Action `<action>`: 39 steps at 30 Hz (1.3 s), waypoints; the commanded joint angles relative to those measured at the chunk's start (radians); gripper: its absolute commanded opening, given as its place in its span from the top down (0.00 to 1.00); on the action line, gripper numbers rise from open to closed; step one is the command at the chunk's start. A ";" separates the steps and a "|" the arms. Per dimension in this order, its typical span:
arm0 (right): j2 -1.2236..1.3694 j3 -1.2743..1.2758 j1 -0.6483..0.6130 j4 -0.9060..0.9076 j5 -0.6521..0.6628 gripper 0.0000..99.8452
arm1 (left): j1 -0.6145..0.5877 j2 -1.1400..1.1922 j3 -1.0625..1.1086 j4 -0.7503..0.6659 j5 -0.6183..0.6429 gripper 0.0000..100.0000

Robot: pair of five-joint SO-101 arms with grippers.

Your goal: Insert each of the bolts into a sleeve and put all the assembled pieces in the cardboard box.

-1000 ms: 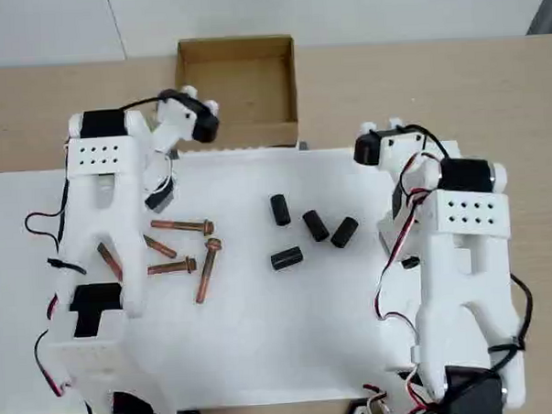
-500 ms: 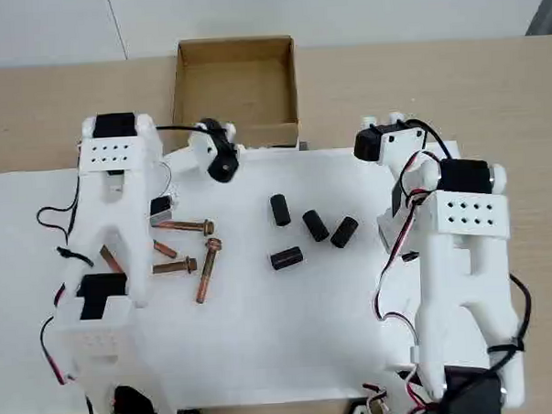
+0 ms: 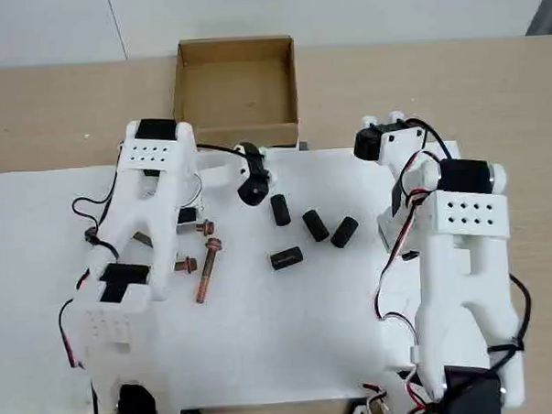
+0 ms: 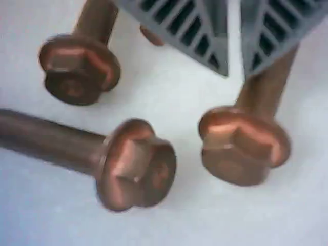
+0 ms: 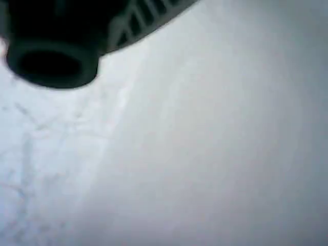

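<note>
**Q:** where's your left gripper (image 4: 234, 69) rn?

**A:** low over the bolts (image 4: 136, 164), just in front of the cardboard box (image 3: 235, 49). pinched nearly closed, empty. sleeves (image 3: 315, 225) lie loose in front of the box too. right gripper (image 5: 92, 31): can't tell.

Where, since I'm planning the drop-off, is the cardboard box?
High view: the cardboard box sits at the table's far side, just beyond the white mat's far edge, left of centre.

High view: left arm (image 3: 152, 208) hides the shanks of several bolts (image 3: 207, 226), mainly heads protruding. Left wrist view: left pincer (image 4: 236, 72) covers one bolt shank (image 4: 266, 89); two further shanks run off the frame edge. Right wrist view: black hollow cylinder (image 5: 51, 64), too blurred to identify
</note>
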 commanded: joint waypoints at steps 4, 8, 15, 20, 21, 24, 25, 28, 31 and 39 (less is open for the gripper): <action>-0.035 -0.006 0.002 -0.013 -0.003 0.99 | -0.008 -0.005 -0.022 0.029 -0.009 0.94; -0.038 -0.006 0.002 -0.013 -0.003 0.99 | -0.011 -0.008 -0.024 0.029 -0.009 0.94; -0.035 -0.006 0.002 -0.013 -0.003 0.99 | -0.005 -0.009 -0.068 0.029 -0.008 0.94; -0.035 -0.006 0.002 -0.013 -0.003 0.99 | -0.006 -0.002 -0.117 0.029 -0.008 0.94; -0.035 -0.006 0.002 -0.013 -0.003 0.99 | -0.005 -0.002 -0.117 0.029 -0.008 0.94; -0.035 -0.006 0.002 -0.013 -0.003 0.99 | -0.005 0.002 -0.113 0.029 -0.008 0.92; -0.035 -0.006 0.002 -0.013 -0.003 0.99 | -0.005 0.002 -0.113 0.029 -0.008 0.92; -0.035 -0.006 0.002 -0.013 -0.003 0.99 | -0.006 0.028 -0.113 0.029 -0.009 0.91; -0.033 -0.006 0.002 -0.013 -0.003 0.99 | -0.006 0.068 -0.116 0.029 -0.009 0.91; -0.033 -0.006 0.002 -0.013 -0.003 0.99 | -0.006 0.117 -0.117 0.012 -0.011 0.92</action>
